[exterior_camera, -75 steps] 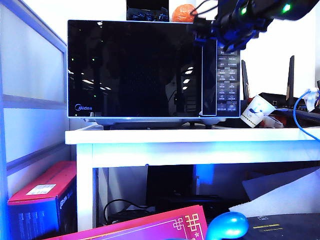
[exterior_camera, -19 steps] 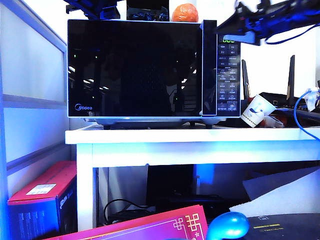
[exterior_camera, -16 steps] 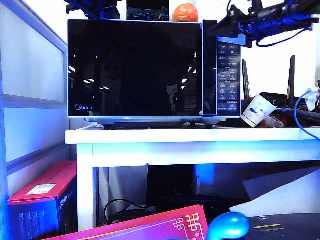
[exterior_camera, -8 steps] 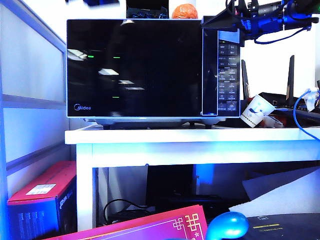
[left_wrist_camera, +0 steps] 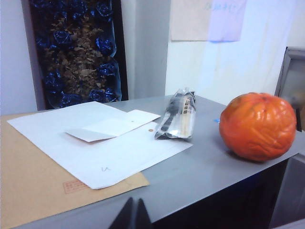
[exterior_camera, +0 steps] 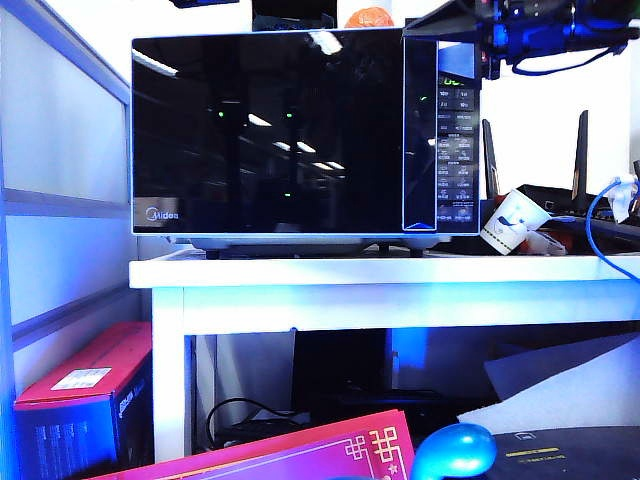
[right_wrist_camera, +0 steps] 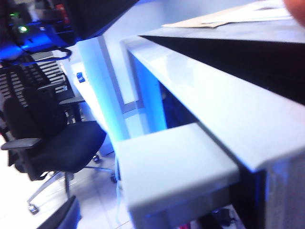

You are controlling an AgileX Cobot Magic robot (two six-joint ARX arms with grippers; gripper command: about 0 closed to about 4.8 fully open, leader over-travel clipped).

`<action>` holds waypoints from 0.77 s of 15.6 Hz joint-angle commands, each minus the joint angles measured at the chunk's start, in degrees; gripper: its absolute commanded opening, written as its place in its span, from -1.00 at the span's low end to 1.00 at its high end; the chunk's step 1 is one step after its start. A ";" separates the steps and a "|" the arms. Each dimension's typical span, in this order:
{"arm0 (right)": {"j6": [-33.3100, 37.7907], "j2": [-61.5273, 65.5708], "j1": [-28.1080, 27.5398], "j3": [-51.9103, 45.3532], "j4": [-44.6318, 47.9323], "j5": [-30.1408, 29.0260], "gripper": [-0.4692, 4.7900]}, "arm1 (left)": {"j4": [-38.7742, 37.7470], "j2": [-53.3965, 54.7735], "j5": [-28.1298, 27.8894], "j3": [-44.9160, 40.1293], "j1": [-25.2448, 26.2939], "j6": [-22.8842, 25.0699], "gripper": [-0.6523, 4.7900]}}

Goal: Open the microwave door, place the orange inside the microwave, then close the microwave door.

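The silver microwave stands on a white table. Its black glass microwave door stands slightly ajar at the handle side. My right gripper sits at the door's upper handle corner. In the right wrist view, one dark finger shows apart from the door's pale edge, and the other is hidden. The orange rests on the microwave's grey top, just peeking over the door. My left gripper hovers over that top, shut and empty, well short of the orange.
White papers on a brown envelope and a crumpled wrapper lie beside the orange. A tipped paper cup and router antennas are right of the microwave. Under the table sits a red box. An office chair stands nearby.
The door has swung a little toward the camera at its handle side, and my right gripper turned with it. The orange is now mostly hidden behind the door's top. The left arm came down.
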 commanded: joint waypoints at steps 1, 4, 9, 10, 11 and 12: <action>0.96 -2.05 0.20 0.66 2.91 -2.71 0.32 | 0.81 1.33 -0.13 0.15 -0.07 0.22 -0.77; 1.33 -2.29 0.22 0.66 2.89 -3.41 0.32 | 0.94 2.75 -0.11 0.17 -0.07 0.20 -0.77; 2.01 -2.62 0.46 0.63 2.80 -4.70 0.32 | 0.26 4.22 0.15 0.22 -0.07 0.15 -0.77; 2.01 -2.62 0.46 0.63 2.80 -4.98 0.32 | 1.97 4.09 0.52 0.33 -0.15 -0.28 -0.77; 2.47 -2.64 0.46 0.63 2.75 -6.03 0.32 | 5.16 3.61 1.20 0.33 -0.35 -2.29 -0.77; 2.47 -2.64 0.48 0.63 2.80 -6.80 0.32 | 7.54 3.45 1.60 0.35 -0.39 -3.06 -0.77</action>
